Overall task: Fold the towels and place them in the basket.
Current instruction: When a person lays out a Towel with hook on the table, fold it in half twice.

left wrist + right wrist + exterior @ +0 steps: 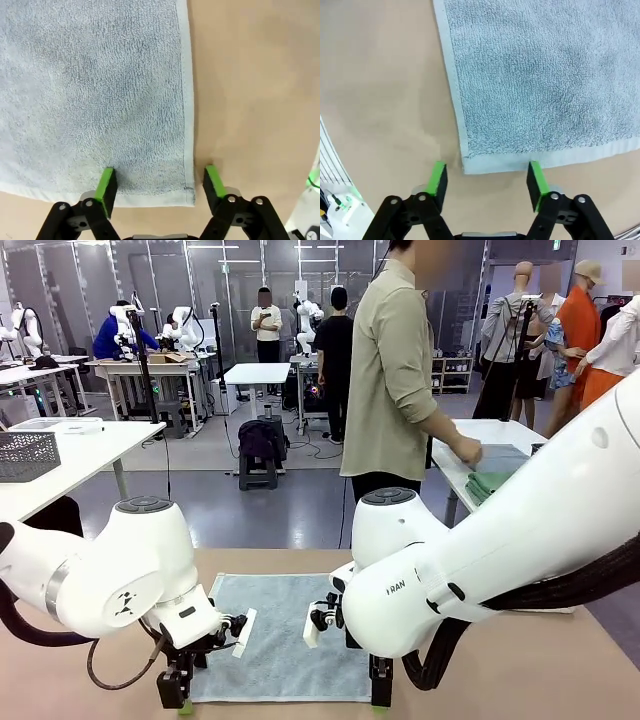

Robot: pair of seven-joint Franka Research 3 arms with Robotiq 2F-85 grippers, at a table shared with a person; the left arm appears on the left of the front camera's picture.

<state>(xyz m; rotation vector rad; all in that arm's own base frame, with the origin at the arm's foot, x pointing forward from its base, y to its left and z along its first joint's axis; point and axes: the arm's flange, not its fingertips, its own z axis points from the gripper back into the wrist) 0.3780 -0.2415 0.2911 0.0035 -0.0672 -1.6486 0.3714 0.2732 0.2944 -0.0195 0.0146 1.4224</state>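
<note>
Now | tan table (530,680) (lab room) | towel (285,640) flat | left gripper (161,184), right gripper (487,184) part-open astride corners

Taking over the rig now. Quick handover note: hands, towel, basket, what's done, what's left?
Left hand: open, low at the table, straddling one near corner of the light blue towel.
Right hand: open, straddling the other near corner.
The towel lies flat and unfolded on the tan table. Grey mesh basket sits on the white side table at the left.
Done: nothing folded yet.
Left: pinch both corners, fold, place it in the basket.
</note>
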